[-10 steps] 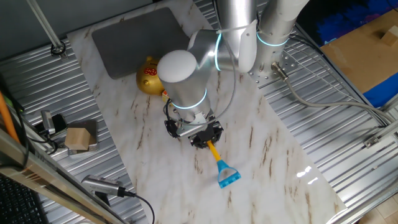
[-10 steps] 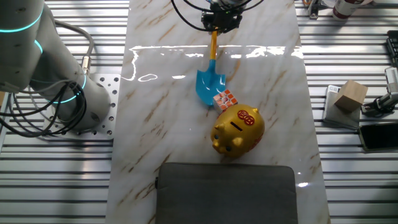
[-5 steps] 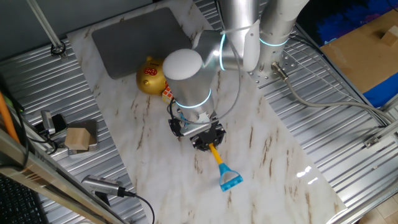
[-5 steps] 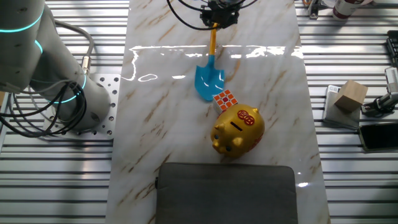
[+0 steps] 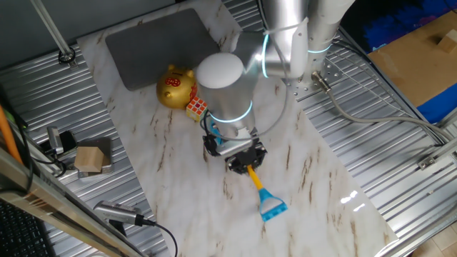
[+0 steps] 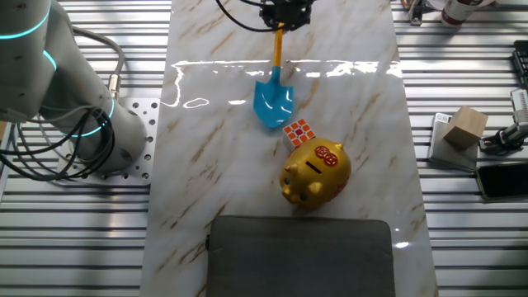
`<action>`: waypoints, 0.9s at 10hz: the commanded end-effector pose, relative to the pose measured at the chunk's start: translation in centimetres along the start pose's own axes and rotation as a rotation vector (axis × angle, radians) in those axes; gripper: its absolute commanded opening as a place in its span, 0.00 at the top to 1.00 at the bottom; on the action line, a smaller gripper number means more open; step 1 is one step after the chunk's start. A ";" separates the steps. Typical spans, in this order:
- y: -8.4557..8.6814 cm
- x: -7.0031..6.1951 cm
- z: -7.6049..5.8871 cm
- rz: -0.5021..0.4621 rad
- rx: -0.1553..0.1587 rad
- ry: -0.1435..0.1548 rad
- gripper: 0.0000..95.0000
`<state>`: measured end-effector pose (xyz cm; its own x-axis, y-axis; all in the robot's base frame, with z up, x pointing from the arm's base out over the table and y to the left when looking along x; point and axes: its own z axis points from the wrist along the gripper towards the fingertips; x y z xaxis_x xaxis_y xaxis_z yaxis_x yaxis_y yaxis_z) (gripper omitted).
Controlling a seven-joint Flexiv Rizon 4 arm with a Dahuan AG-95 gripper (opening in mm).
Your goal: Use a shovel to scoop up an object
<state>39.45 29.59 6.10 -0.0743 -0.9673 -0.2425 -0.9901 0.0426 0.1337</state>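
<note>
One robot arm holds a toy plastic shovel (image 6: 273, 92) with a light-blue blade, thin yellow shaft and blue end loop. Its claw (image 5: 245, 163) is clamped on the shaft, blade lying low on the marble worktop (image 6: 206, 173) near the middle, seemingly angled for sliding under something. Just beside the blade tip, apart from it, sits the small puzzle cube of coloured squares (image 6: 299, 133), pressed against a golden pig-shaped bank (image 6: 314, 172), which may brace it during a scoop. Scooping looks not yet done.

bright, even overhead light; both views are sharp. a white glare band crosses the glossy marble-patterned tabletop (image 6: 346, 99) near its far edge. shadows are soft.
</note>
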 end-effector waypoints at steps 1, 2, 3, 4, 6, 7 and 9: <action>0.5 -1.1 -0.5 -0.083 0.069 0.021 1.00; 0.6 -1.9 -0.5 -0.188 0.120 0.022 1.00; 0.7 -2.4 -0.6 -0.252 0.140 0.014 1.00; 0.9 -2.7 -0.7 -0.283 0.159 0.023 1.00; 0.8 -2.9 -0.7 -0.320 0.162 -0.014 1.00; 0.8 -2.9 -0.6 -0.332 0.162 -0.013 1.00; 0.9 -2.9 -0.6 -0.333 0.156 -0.011 1.00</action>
<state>39.08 32.30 7.25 0.2583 -0.9315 -0.2562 -0.9651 -0.2371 -0.1111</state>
